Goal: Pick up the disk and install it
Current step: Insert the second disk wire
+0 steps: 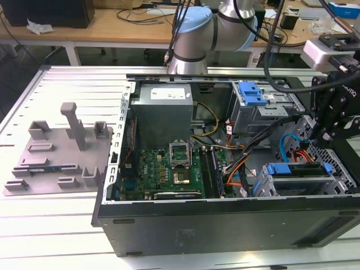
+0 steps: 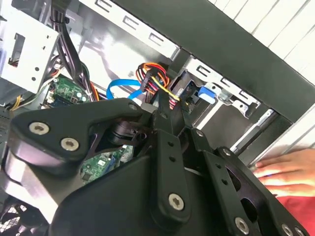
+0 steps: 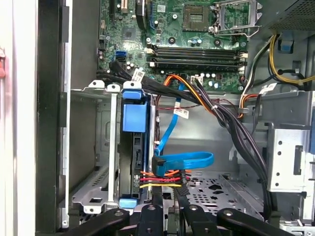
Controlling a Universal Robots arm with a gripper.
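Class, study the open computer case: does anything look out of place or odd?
A person's hand rests just outside the computer case, close to the gripper. Inside, the disk sits squarely in its bay; nothing looks askew.

Work surface (image 1: 67,225): ribbed, light-coloured metal panels, evenly lit. Behind it, in the exterior view, a wooden bench (image 1: 112,28) on white legs carries loose cables (image 1: 147,15) and a black box (image 1: 50,11).

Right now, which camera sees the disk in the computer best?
The first wrist view: the disk stands edge-on in its bay, blue frame facing the camera. The exterior view shows its blue edge from farther off. In the second wrist view the pincer's black links hide most of it.
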